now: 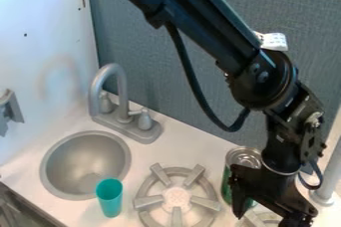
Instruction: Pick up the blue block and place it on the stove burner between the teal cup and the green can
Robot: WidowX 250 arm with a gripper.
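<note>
1. Materials: smooth glossy white panel (40, 37), upper left; woven-texture blue-gray partition (173, 79) across the back; pale, smooth countertop (186, 144) below.
2. Round, shallow silver-gray sink bowl (83, 154), lower left. Gray hooked faucet (110, 71) with two knobs just behind.
3. Teal, smooth, tapered cup (112, 202), upright at the bowl's lower right edge, open mouth up.
4. Round gray burner with raised prongs (153, 202), bottom center, right of the cup. Part of second gray burner (253, 219) at bottom right.
5. Black jointed robot arm (216, 27): in from top edge, slanting down to the right, bent at the elbow, then dropping near-vertical along right side. Loose black cable looping below.
6. Black two-finger gripper (267, 216), bottom right, pointing down. Spread well apart; nothing seen in its hold. Exact width: can't tell.
7. Green-sided metal can (244, 158), right of center, low in frame. Upright, cylindrical, shiny silver round top. Partly hidden behind gripper's left-hand side in view; contact or gap, can't tell.
</note>
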